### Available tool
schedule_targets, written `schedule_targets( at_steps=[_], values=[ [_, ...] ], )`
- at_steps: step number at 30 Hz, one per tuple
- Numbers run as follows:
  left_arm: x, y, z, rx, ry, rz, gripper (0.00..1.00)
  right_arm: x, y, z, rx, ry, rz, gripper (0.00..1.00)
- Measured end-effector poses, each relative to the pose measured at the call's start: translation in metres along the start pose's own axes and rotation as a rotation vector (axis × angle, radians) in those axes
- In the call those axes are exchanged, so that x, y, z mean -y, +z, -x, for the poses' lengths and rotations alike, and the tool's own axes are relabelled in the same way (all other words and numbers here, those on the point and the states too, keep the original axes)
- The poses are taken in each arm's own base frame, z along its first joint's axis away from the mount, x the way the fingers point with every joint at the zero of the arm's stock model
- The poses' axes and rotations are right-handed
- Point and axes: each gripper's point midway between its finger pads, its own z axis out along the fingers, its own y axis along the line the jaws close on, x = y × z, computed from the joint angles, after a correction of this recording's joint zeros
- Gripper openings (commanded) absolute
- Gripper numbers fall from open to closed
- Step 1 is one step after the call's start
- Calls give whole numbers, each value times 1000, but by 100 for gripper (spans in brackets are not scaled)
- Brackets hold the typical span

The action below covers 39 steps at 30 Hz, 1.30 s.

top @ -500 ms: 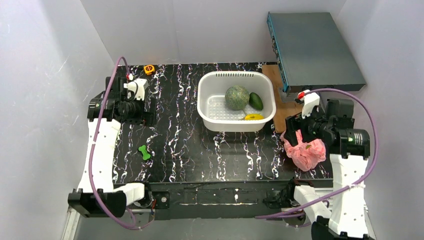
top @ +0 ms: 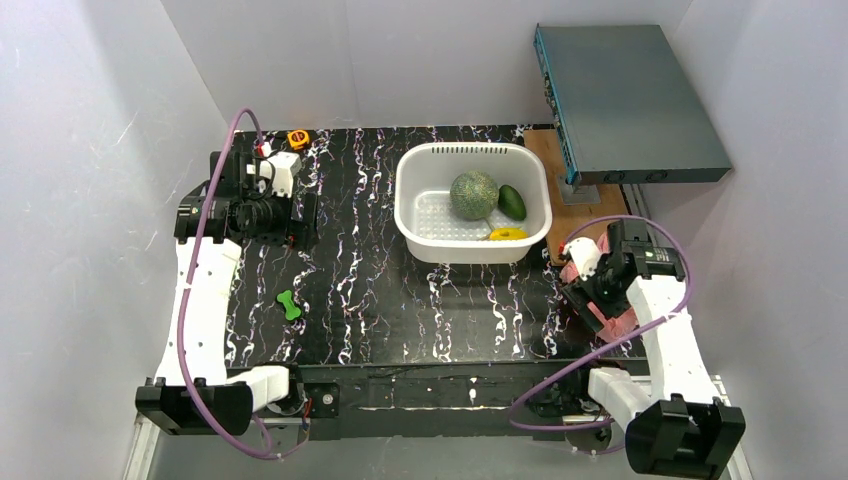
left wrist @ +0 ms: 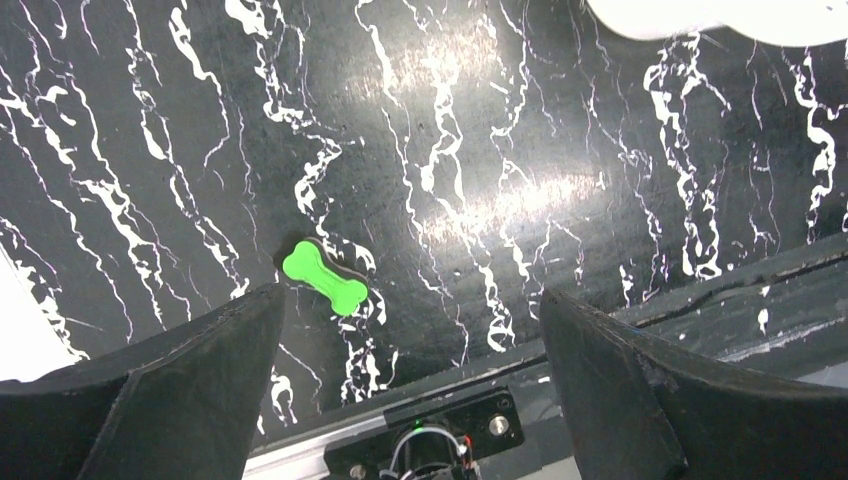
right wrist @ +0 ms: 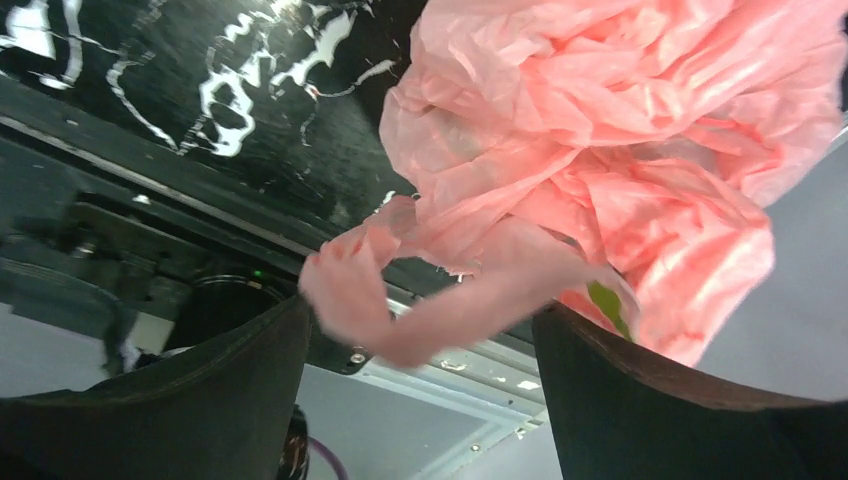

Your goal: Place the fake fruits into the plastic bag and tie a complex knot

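Observation:
The grey-green melon (top: 473,194), the dark green avocado (top: 511,202) and the small yellow fruit (top: 508,234) lie in the white perforated basket (top: 470,150). The pink plastic bag (top: 612,320) lies crumpled at the table's near right corner, mostly under my right arm. My right gripper (top: 603,300) is low over it and open. In the right wrist view the bag (right wrist: 620,150) fills the upper right, and a blurred pink strip of it hangs across the gap of the gripper (right wrist: 420,320). My left gripper (top: 310,220) is open and empty above the left of the table (left wrist: 412,300).
A bright green bone toy (top: 290,304) lies on the black marbled table at the near left, also in the left wrist view (left wrist: 325,277). A grey box (top: 630,100) stands at the back right on a wooden board (top: 560,200). A small orange object (top: 298,138) lies at the back left.
My right arm has swung toward the near edge and lowered onto the pink bag, now covering most of it. My left gripper has barely moved.

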Motion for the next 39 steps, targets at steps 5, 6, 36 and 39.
schedule_targets(
  at_steps=[5,6,36,39],
  values=[
    [0,2,-2,39,-1,6,99,12,35,-11,-80,-49,-22,88],
    [1,3,-4,43,0,6,100,15,43,-12,-93,-59,-27,88],
    [103,-41,-18,240,239,-551,99,-137,-109,147,525,-505,493,1],
    [119,-47,-26,260,279,-635,99,-165,-138,179,605,-560,578,1]
  ],
)
